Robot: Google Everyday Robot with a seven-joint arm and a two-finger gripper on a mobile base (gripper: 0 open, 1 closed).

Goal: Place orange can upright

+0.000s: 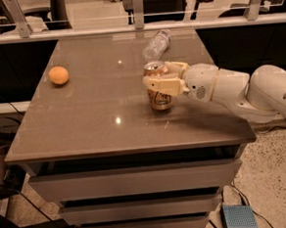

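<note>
**Can standing, pincer around it: release with care**

Starting at the left, a round orange fruit (pixel 59 75) with a matte, dimpled-looking skin sits near the table's (pixel 85 130) edge, well apart from the work. The table has a smooth grey-brown top, glossy enough to throw back ceiling lights, so I expect a thin metal base to slide on it easily.

Toward the middle, a clear plastic bottle (pixel 156 45) lies on its side near the far edge. Just in front of it, the orange can (pixel 160 101) stands upright with its silver top facing up. As far as I can judge, its bottom rests on the tabletop.

The gripper (pixel 156 73) comes in from the right and is clamped on the can's upper half, with one cream finger across the near side and the other behind. The white, rounded arm (pixel 239 87) stretches off to the right.

I judge the step in hand to be the release. I would confirm the base is flat, part the fingers evenly so neither drags the slick wall, then back straight out to the right and stay low. Lifting or twisting while touching could tip a light cylinder.
</note>
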